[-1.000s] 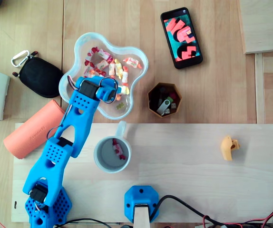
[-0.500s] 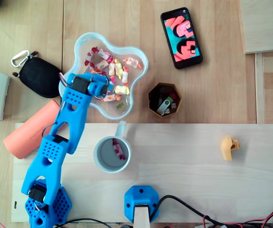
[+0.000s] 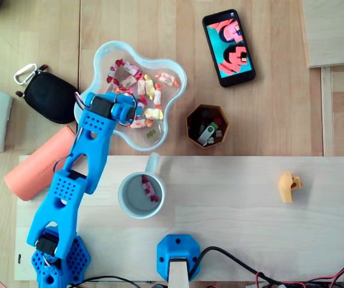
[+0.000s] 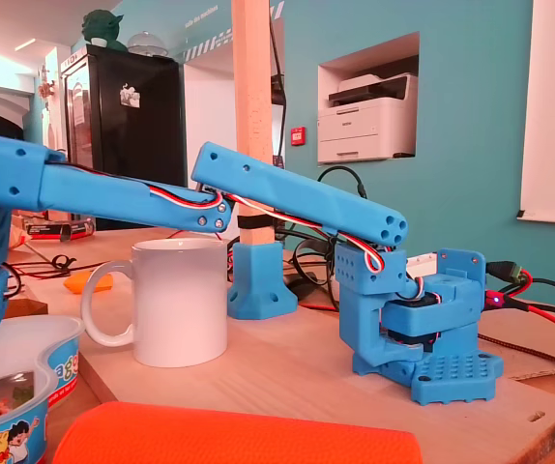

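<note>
In the overhead view my blue arm [image 3: 79, 174] reaches from the lower left up over a clear flower-shaped bowl [image 3: 175, 75] of wrapped candies [image 3: 151, 90]. My gripper [image 3: 130, 109] points down into the bowl's lower left part, among the candies. The wrist hides its fingers, so its state is unclear. A white mug [image 3: 141, 194] stands just below the bowl on the pale board, with a red-and-white candy [image 3: 150, 188] inside. In the fixed view the arm [image 4: 297, 205] stretches left past the mug [image 4: 179, 302] and drops toward the bowl [image 4: 21, 387] at the left edge.
A black pouch [image 3: 51, 97] and an orange cylinder case [image 3: 39, 164] lie left of the arm. A hexagonal wooden cup [image 3: 208, 126] with USB sticks sits right of the bowl, with a phone [image 3: 229, 47] above it. A yellow piece [image 3: 289, 186] lies on the board's right side, and a blue post base [image 3: 177, 257] stands at its front edge.
My gripper moved left inside the bowl, from its lower right part toward its left side, then held still over the last half second.
</note>
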`<control>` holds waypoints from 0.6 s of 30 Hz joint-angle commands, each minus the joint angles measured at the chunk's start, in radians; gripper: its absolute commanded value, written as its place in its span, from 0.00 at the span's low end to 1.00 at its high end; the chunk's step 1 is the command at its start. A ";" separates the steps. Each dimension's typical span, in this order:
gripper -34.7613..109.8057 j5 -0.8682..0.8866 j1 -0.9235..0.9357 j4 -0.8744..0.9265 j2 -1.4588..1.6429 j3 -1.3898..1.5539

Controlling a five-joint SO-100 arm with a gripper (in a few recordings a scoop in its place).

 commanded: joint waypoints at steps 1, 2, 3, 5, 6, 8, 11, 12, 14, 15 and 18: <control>0.37 0.011 0.012 0.011 0.044 -0.038; 0.37 0.011 0.012 0.011 0.044 -0.038; 0.37 0.011 0.020 0.011 0.044 -0.038; 0.37 0.011 0.040 0.011 0.044 -0.038; 0.37 0.011 0.043 0.011 0.044 -0.038; 0.37 0.011 0.051 0.011 0.044 -0.038; 0.37 0.011 0.060 0.011 0.044 -0.038; 0.37 0.011 0.061 0.011 0.044 -0.038; 0.37 0.011 0.061 0.011 0.044 -0.038; 0.37 0.011 0.061 0.011 0.044 -0.038; 0.37 0.018 0.061 0.011 0.044 -0.037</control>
